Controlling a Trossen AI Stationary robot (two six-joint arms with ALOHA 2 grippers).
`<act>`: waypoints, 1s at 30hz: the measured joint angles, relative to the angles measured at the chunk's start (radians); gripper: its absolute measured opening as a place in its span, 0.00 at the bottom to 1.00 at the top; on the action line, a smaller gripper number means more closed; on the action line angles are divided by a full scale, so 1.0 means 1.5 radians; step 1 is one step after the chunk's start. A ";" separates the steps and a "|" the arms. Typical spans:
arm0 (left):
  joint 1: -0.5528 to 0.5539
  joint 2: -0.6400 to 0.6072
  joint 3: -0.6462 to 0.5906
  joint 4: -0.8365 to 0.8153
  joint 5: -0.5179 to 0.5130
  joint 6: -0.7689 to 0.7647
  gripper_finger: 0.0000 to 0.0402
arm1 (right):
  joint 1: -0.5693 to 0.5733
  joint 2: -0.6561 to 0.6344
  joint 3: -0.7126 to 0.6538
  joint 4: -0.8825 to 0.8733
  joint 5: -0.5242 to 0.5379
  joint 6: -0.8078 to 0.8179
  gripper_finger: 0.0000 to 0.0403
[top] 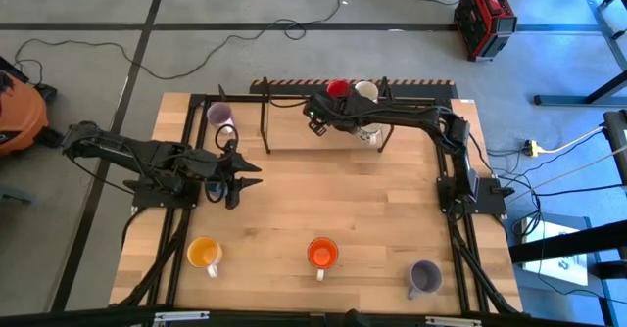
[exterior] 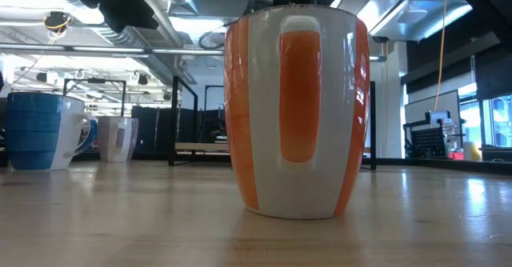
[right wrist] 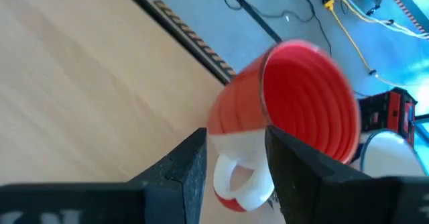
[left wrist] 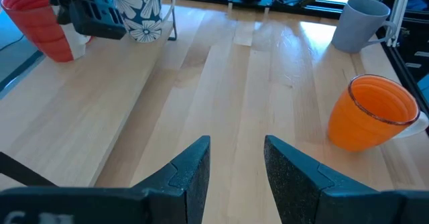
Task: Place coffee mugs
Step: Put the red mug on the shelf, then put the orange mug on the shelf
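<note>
The red mug (right wrist: 295, 110) at the counter's (top: 323, 210) far edge looks rigid, glossy and breakable, so I judge its white handle (right wrist: 238, 180) or rim the safest hold. The right pincer (right wrist: 234, 160) brackets that handle, jaws apart, nothing clamped. The left pincer (left wrist: 234, 163) hovers mid-counter, parted and empty.

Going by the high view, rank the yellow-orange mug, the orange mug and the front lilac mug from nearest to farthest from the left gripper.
1. Yellow-orange mug: front left, nearest the left gripper.
2. Orange mug: front middle.
3. Front lilac mug: front right corner, farthest.
</note>
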 joint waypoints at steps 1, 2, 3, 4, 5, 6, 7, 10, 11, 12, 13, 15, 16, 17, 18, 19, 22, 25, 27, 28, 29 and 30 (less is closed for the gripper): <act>0.000 0.000 0.000 0.000 0.000 0.000 0.34 | 0.003 0.000 0.007 0.000 -0.001 -0.001 0.35; 0.000 0.000 0.000 0.000 0.000 0.000 0.34 | 0.007 0.000 0.016 -0.001 -0.001 -0.003 0.35; 0.000 0.000 0.000 0.000 0.000 0.000 0.34 | 0.012 0.000 0.026 -0.001 -0.001 -0.006 0.35; 0.000 0.000 0.000 0.000 0.000 0.000 0.34 | 0.018 0.000 0.037 0.000 -0.002 -0.010 0.35; 0.000 0.000 0.000 0.000 0.000 0.000 0.34 | 0.025 0.000 0.049 -0.001 -0.008 -0.012 0.35; 0.000 0.000 0.000 0.000 0.000 0.000 0.34 | 0.032 0.000 0.061 -0.002 -0.014 -0.013 0.35; 0.000 0.000 0.000 0.000 0.000 0.000 0.34 | 0.040 0.000 0.075 -0.004 -0.021 -0.013 0.35; 0.000 0.000 0.000 0.000 0.000 0.000 0.34 | 0.074 -0.001 0.110 -0.001 -0.037 -0.013 0.35; 0.000 0.000 0.000 0.000 0.000 0.000 0.34 | 0.087 -0.001 0.121 -0.001 -0.042 -0.013 0.35; 0.000 0.000 0.000 0.000 0.000 0.000 0.34 | 0.102 -0.001 0.131 -0.001 -0.050 -0.013 0.35; 0.000 0.000 0.000 0.000 0.000 0.000 0.34 | 0.118 -0.001 0.139 0.000 -0.059 -0.013 0.35; 0.000 0.000 0.000 0.000 0.003 0.000 0.34 | 0.152 -0.001 0.149 0.001 -0.073 -0.012 0.35; 0.000 0.000 0.000 0.000 0.008 0.000 0.34 | 0.170 -0.001 0.151 0.001 -0.078 -0.012 0.35; 0.000 0.000 0.000 0.000 0.011 0.000 0.34 | 0.187 -0.001 0.151 0.002 -0.086 -0.012 0.35; 0.000 0.000 0.000 0.000 0.017 0.000 0.34 | 0.204 -0.001 0.151 0.002 -0.096 -0.010 0.35; 0.000 0.000 0.000 0.001 0.024 0.000 0.34 | 0.222 -0.001 0.151 0.001 -0.109 -0.007 0.35; 0.000 0.000 0.000 0.002 0.047 0.001 0.34 | 0.276 -0.001 0.151 0.003 -0.142 0.006 0.35; -0.003 0.007 0.000 0.012 0.065 -0.001 0.34 | 0.330 -0.001 0.151 0.010 -0.148 0.013 0.35; -0.013 0.016 0.000 0.031 0.079 -0.003 0.34 | 0.360 -0.004 0.150 0.013 -0.148 0.028 0.35; -0.020 0.024 0.000 0.051 0.085 -0.003 0.34 | 0.375 -0.007 0.150 0.011 -0.149 0.035 0.35; -0.028 0.033 0.000 0.066 0.090 -0.003 0.34 | 0.389 -0.009 0.150 0.014 -0.148 0.041 0.35; -0.037 0.044 0.000 0.081 0.092 -0.003 0.34 | 0.401 -0.011 0.151 0.017 -0.142 0.047 0.35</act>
